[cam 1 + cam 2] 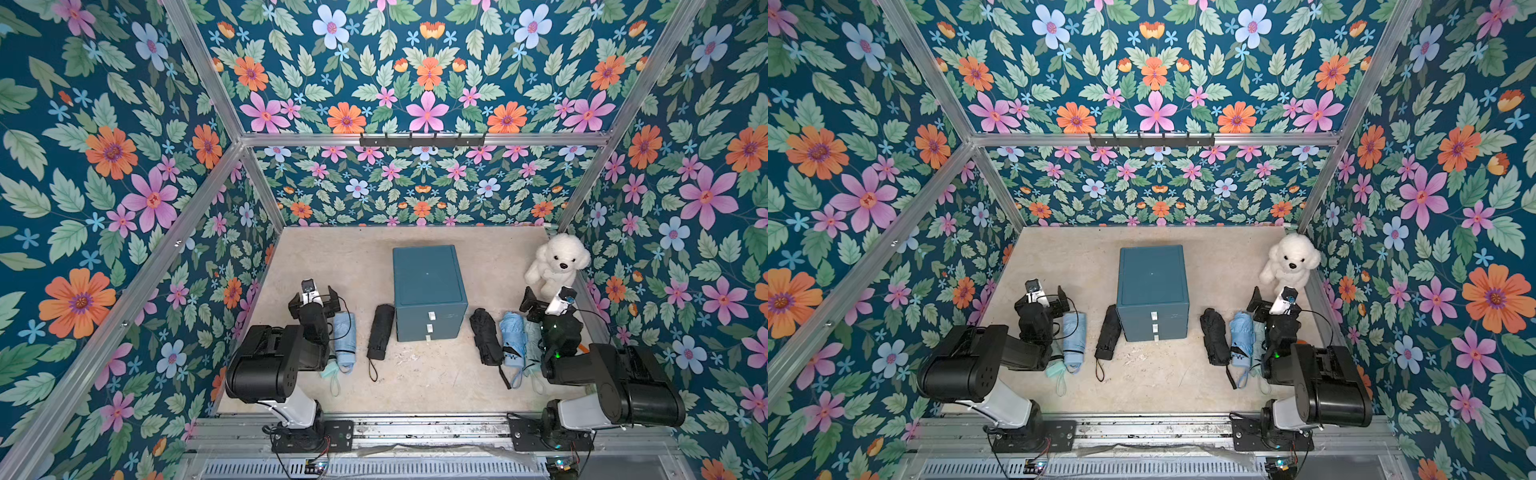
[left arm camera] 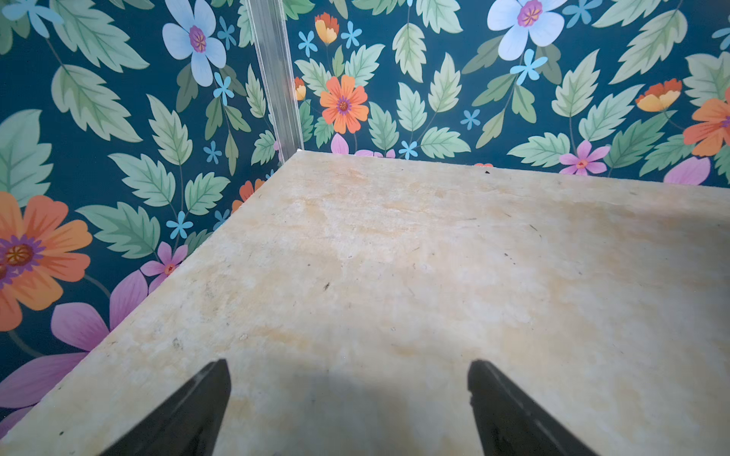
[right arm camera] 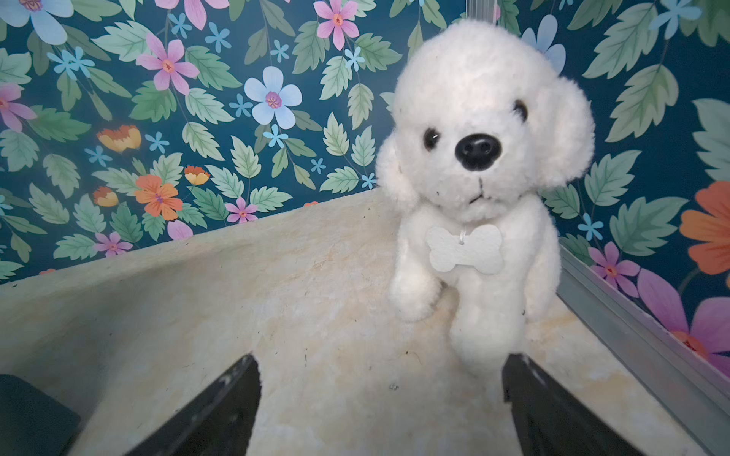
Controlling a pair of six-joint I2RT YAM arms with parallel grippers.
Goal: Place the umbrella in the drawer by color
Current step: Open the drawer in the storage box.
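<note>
A teal drawer cabinet (image 1: 428, 286) (image 1: 1152, 282) stands mid-table, its three white-handled drawers shut. To its left lie a black folded umbrella (image 1: 380, 332) and a light blue umbrella (image 1: 345, 338); a pale green one (image 1: 330, 370) sticks out from under the left arm. To its right lie a black umbrella (image 1: 486, 336), a light blue one (image 1: 513, 338) and a pale one (image 1: 532, 345) partly hidden by the right arm. My left gripper (image 1: 315, 300) (image 2: 347, 367) is open over bare table beyond the blue umbrella. My right gripper (image 1: 548, 300) (image 3: 381, 361) is open and holds nothing.
A white plush dog (image 1: 557, 262) (image 3: 482, 177) sits in the far right corner, just ahead of the right gripper. Floral walls with aluminium posts (image 2: 276, 79) close in the beige table (image 1: 332, 257) on three sides. A black hook rail (image 1: 422, 140) hangs on the back wall.
</note>
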